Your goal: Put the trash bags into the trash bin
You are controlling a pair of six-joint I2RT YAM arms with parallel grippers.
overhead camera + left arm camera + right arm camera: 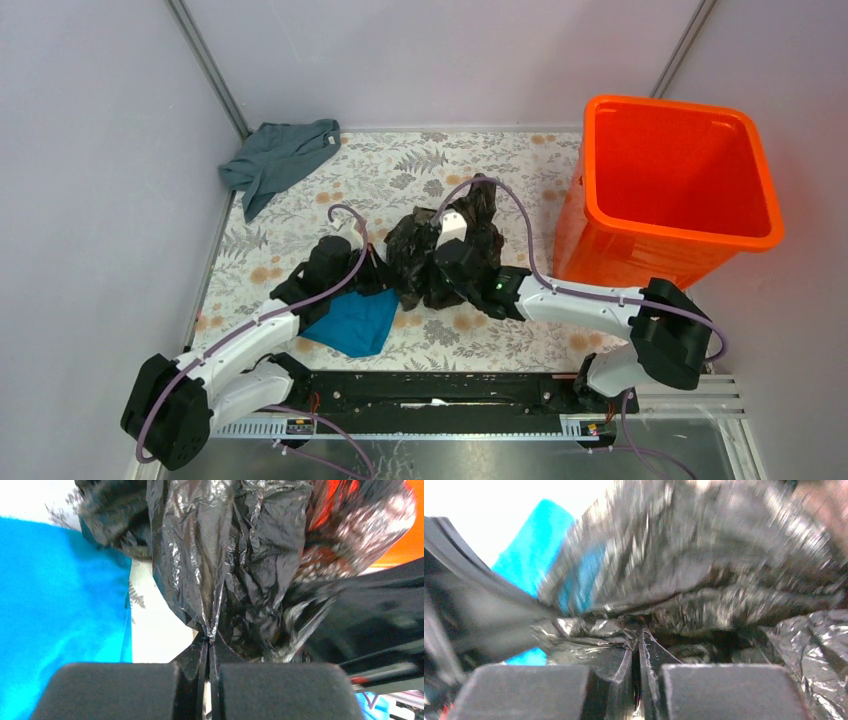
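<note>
Black plastic is caught in both grips: left gripper pinched flat on a fold of the trash bags, right gripper closed on a crumpled edge, its view smeared by blur. Blue cloth lies just beside the bags. Beyond, right, the orange trash bin stands upright, bags outside it.

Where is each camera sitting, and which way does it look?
Top camera: high behind the arms, looking down at the table, orange trash bin and black trash bags; both whole arms show.
Left wrist camera: on the left arm, looking past the left claw, pinched shut on bag plastic, blue cloth beside.
Right wrist camera: on the right arm, looking past the right claw, pinching the crumpled bags.
Shared: both wrist views show the bags and blue cloth.
</note>
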